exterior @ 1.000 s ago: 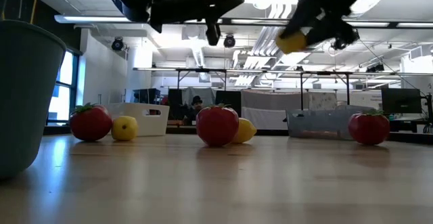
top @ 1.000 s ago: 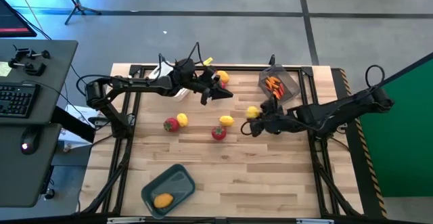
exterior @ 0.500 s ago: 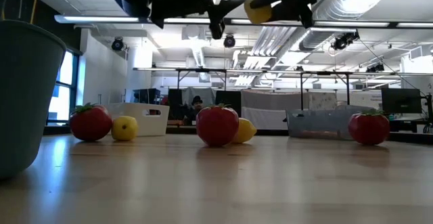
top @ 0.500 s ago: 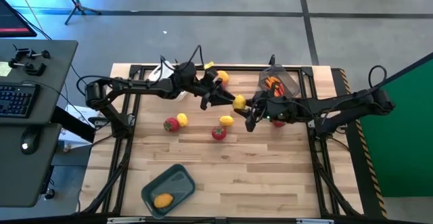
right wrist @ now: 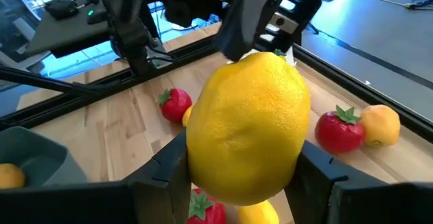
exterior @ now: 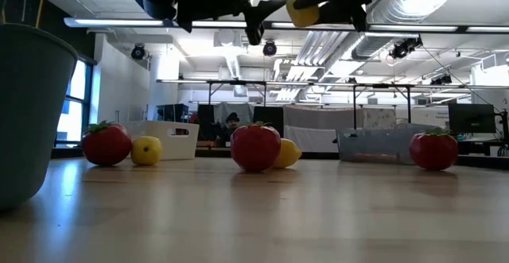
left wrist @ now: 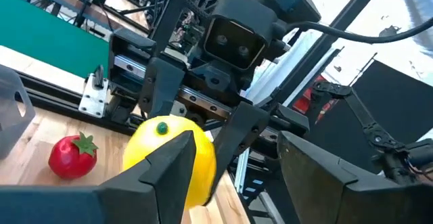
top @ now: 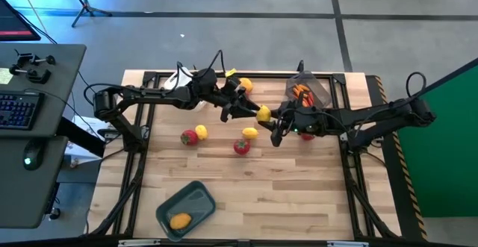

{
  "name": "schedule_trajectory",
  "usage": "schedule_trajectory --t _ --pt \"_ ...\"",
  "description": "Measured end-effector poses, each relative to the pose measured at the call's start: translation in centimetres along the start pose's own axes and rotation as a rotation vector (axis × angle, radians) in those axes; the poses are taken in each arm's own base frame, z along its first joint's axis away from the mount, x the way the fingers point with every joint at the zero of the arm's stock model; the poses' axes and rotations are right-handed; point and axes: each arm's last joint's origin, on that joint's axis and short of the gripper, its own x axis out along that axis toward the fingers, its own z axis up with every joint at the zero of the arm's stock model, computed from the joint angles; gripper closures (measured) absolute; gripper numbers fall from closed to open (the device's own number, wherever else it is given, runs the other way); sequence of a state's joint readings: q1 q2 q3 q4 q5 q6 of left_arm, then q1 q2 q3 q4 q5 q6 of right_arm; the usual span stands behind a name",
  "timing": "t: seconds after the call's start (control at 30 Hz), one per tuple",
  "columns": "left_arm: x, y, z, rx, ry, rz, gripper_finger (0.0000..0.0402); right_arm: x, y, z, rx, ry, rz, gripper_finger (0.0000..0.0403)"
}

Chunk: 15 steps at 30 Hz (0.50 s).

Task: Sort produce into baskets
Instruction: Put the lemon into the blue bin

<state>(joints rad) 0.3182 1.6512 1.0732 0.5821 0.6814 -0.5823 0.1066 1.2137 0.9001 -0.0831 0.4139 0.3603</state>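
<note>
Yellow lemon (top: 264, 113) sits clamped in your right gripper (top: 273, 123), raised above the table (top: 299, 195) just above centre of the high view. Your left gripper (top: 237, 109) faces it with fingers spread apart, holding nothing. Other produce lies below; the grey-blue basket (top: 187, 206) sits lower left.

Two matte-black jointed arms, thin black cables looping above; right claw (top: 275, 124) with blocky angular black fingers (right wrist: 325, 176).
</note>
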Motion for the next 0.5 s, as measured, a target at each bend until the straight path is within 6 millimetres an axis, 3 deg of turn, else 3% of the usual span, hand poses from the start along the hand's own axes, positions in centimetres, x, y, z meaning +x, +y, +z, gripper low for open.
schedule_trajectory --t 0.5 --pt "-0.54 0.71 0.11 0.0 0.021 -0.017 0.0199 -0.45 0.94 -0.01 0.109 0.004 0.07 0.0242"
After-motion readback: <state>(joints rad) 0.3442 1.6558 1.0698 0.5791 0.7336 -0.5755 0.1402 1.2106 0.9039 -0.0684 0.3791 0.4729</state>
